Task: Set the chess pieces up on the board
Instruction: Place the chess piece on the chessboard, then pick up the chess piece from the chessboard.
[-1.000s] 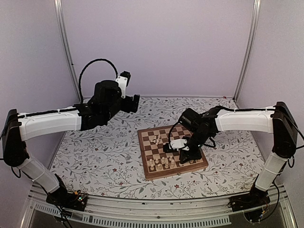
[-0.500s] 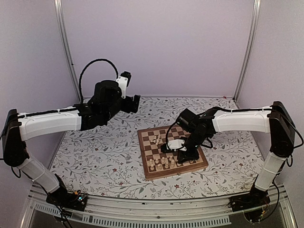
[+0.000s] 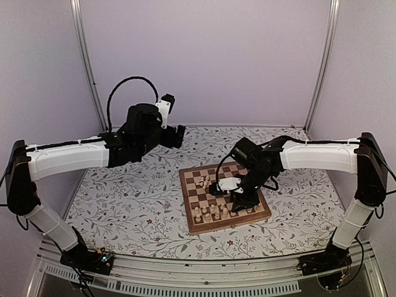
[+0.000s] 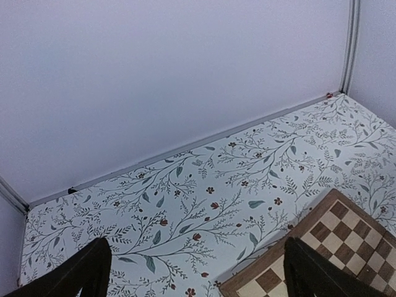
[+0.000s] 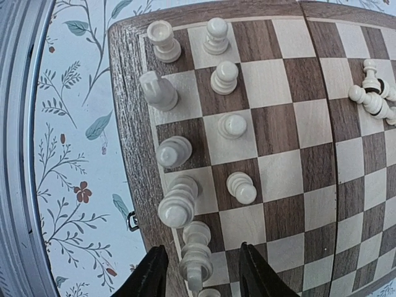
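Note:
The board (image 3: 186, 199) lies right of the table's centre. Several pale chess pieces (image 3: 210, 213) stand in two rows at its near edge. The right wrist view shows them along the board's (image 5: 124, 93) left side, and a few more pieces (image 5: 373, 94) lie in a heap at mid-board. My right gripper (image 5: 201, 275) hovers over the near row, open. A tall piece (image 5: 198, 255) stands upright between its fingers (image 5: 148, 275), touching neither. My left gripper (image 4: 204, 281) hangs open and empty above the floral tabletop, off the board's far left corner (image 4: 322, 247).
The floral tabletop (image 3: 136, 204) stretches left and in front of the board. Lilac walls with metal posts (image 3: 86, 62) close in the back and sides. A small metal clasp (image 5: 131, 221) sticks out of the board's edge.
My right gripper's jaws have spread apart and let go of the tall piece, which now stands on its own. The left arm has drifted slightly right.

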You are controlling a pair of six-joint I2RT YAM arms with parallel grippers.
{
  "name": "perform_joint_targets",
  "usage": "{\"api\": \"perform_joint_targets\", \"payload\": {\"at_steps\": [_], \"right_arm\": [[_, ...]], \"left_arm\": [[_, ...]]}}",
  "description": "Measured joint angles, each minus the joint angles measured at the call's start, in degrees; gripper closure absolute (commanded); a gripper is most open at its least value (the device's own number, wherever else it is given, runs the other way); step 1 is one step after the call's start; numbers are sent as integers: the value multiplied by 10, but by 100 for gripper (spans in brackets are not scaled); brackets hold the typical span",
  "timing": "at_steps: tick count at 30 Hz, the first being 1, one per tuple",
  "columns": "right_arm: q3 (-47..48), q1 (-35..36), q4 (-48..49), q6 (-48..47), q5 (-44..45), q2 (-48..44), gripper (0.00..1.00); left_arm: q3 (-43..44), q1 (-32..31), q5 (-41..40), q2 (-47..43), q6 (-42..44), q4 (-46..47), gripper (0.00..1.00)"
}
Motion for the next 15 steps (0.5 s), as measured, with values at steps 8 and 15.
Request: {"api": "perform_joint_targets", "payload": {"at_steps": [8,15], "right_arm": [[12,-41,-18,-12,7,-97,44],[6,-181,70,18,-30,-203,38]], "left_arm": [[115,-13,64,97,-21,-144,36],[161,-15,218,162,-35,-274,53]]}}
